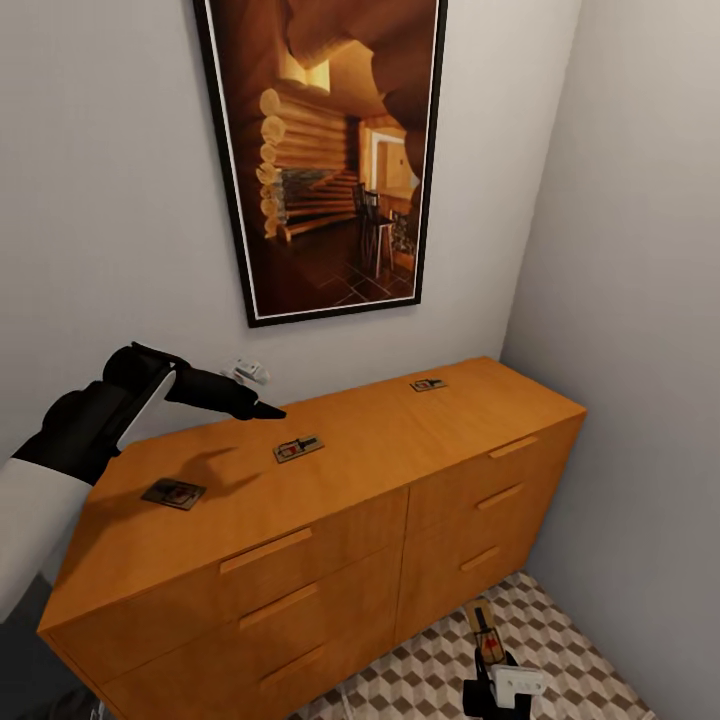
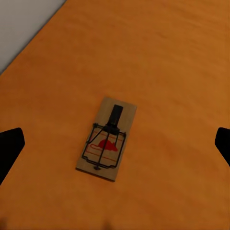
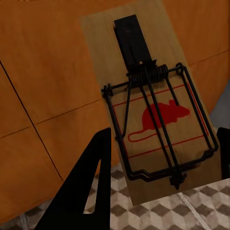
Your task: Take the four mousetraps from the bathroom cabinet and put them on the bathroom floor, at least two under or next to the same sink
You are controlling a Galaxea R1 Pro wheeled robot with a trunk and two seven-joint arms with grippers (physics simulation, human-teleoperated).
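Observation:
Three mousetraps lie on top of the orange-brown cabinet (image 1: 350,545): one at the left (image 1: 176,493), one in the middle (image 1: 298,448) and one at the far right (image 1: 428,384). My left gripper (image 1: 268,410) hovers open just above and behind the middle mousetrap (image 2: 107,140), with its dark fingertips (image 2: 10,143) wide apart on either side. Low in front of the cabinet drawers, my right gripper (image 1: 492,672) is shut on a fourth mousetrap (image 1: 484,628), which shows close up (image 3: 153,105) between the fingers (image 3: 91,187). The bathroom floor (image 1: 590,665) lies below it. The sink is out of view.
A large framed picture (image 1: 325,150) hangs on the wall above the cabinet. A small white fitting (image 1: 250,372) sits on my left gripper's wrist. The right-hand wall (image 1: 640,300) stands close to the cabinet's end, leaving a narrow strip of tiled floor.

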